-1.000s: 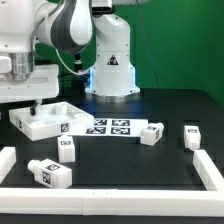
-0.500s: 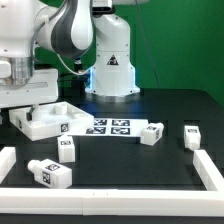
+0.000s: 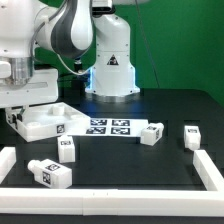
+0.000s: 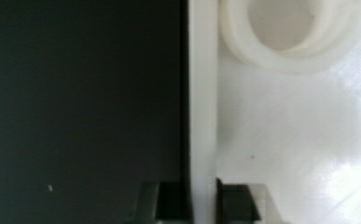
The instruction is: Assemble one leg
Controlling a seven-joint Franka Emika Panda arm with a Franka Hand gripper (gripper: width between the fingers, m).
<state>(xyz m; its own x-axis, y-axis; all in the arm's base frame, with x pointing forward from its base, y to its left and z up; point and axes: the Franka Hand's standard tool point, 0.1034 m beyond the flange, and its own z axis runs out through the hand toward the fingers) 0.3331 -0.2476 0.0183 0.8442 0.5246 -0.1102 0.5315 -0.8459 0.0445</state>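
The large white square panel (image 3: pixel 48 121) with a raised rim lies at the exterior view's left. My gripper (image 3: pixel 21 110) is down at its left rim. In the wrist view my gripper (image 4: pixel 202 202) straddles the rim (image 4: pixel 202 100), with a dark finger (image 4: pixel 170 202) pressed against each side, shut on it. A round socket (image 4: pixel 298 40) shows inside the panel. Several legs, chunky white posts with tag stickers, lie loose: two at the front left (image 3: pixel 67 148) (image 3: pixel 52 173) and two at the right (image 3: pixel 151 133) (image 3: pixel 192 137).
The marker board (image 3: pixel 108 127) lies behind the middle of the black table. A low white rail (image 3: pixel 212 172) borders the front and sides of the table. The arm's base (image 3: pixel 110 70) stands at the back.
My gripper has closed on the panel's left rim. The legs have not moved.
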